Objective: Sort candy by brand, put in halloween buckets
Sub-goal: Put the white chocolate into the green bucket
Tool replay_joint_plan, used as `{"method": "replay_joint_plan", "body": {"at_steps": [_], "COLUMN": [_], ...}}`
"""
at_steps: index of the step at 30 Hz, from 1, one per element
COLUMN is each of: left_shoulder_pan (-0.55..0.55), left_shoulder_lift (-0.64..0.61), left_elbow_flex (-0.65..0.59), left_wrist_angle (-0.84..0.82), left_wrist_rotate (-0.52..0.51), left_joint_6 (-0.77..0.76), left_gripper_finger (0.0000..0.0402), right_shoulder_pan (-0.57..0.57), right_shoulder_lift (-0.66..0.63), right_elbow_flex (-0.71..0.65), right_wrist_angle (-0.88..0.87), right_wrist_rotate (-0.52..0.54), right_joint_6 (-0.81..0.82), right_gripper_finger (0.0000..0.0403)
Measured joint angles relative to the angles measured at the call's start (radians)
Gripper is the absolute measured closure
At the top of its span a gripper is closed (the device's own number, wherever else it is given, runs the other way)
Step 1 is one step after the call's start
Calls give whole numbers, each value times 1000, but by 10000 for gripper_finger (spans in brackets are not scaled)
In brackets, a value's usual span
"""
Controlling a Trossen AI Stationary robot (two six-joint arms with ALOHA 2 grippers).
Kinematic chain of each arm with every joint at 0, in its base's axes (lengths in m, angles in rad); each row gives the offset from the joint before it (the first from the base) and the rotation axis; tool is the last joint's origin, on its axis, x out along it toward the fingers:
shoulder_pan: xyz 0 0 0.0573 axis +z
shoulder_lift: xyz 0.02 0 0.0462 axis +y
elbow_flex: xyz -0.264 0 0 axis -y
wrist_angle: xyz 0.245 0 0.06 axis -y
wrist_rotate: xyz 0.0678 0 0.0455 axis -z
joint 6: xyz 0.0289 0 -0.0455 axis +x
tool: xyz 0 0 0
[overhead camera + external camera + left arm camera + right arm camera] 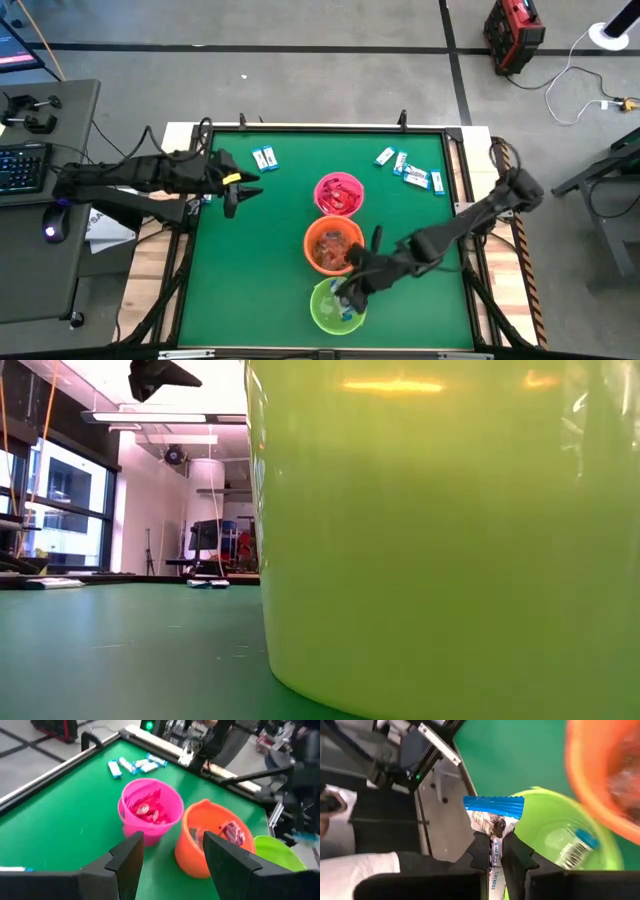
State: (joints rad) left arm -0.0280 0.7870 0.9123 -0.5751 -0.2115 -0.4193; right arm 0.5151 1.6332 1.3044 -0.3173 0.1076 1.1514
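Note:
Three halloween buckets stand in a row down the table's middle: pink (339, 194) farthest, orange (333, 245), and lime green (337, 305) nearest. Red candy lies in the pink bucket (150, 810), and a blue-and-white packet (576, 845) lies in the green one (555, 835). My right gripper (345, 290) hangs over the green bucket, shut on a blue-and-white candy (493, 815). My left gripper (235, 190) hovers open (172, 862) at the table's left, pointing toward the buckets. More blue-and-white candy lies flat at the far right (410, 168) and the far left (264, 157). My right gripper pinches the blue-and-white candy packet between its two fingers at the packet's lower half (494, 851). The packet lies along the fingers, and its crimped blue end (493, 804) sticks out past the fingertips. It is lifted clear, above the green bucket's rim, with the fingers slanting downward.
The green bucket's wall (440, 530) fills most of the low view. The table's raised edge (150, 742) runs behind the far candies (135, 765). Open green mat (250, 260) lies left of the buckets. A desk with a keyboard (22, 165) stands off the table's left.

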Motion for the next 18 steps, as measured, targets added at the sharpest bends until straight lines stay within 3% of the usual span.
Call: {"method": "replay_joint_plan", "body": {"at_steps": [7, 18], "left_shoulder_pan": [0, 0], "left_shoulder_lift": [0, 0], "left_elbow_flex": [0, 0], "left_wrist_angle": [66, 65], "left_wrist_rotate": [0, -1], "left_joint_6": [10, 43], "left_gripper_finger": [209, 209], "right_shoulder_pan": [-2, -9], "right_shoulder_lift": [167, 231], "right_elbow_flex": [198, 366], "right_wrist_angle": [-194, -489], "right_wrist_rotate": [-56, -120], "right_joint_6": [-57, -140], "right_gripper_finger": [358, 210]}}
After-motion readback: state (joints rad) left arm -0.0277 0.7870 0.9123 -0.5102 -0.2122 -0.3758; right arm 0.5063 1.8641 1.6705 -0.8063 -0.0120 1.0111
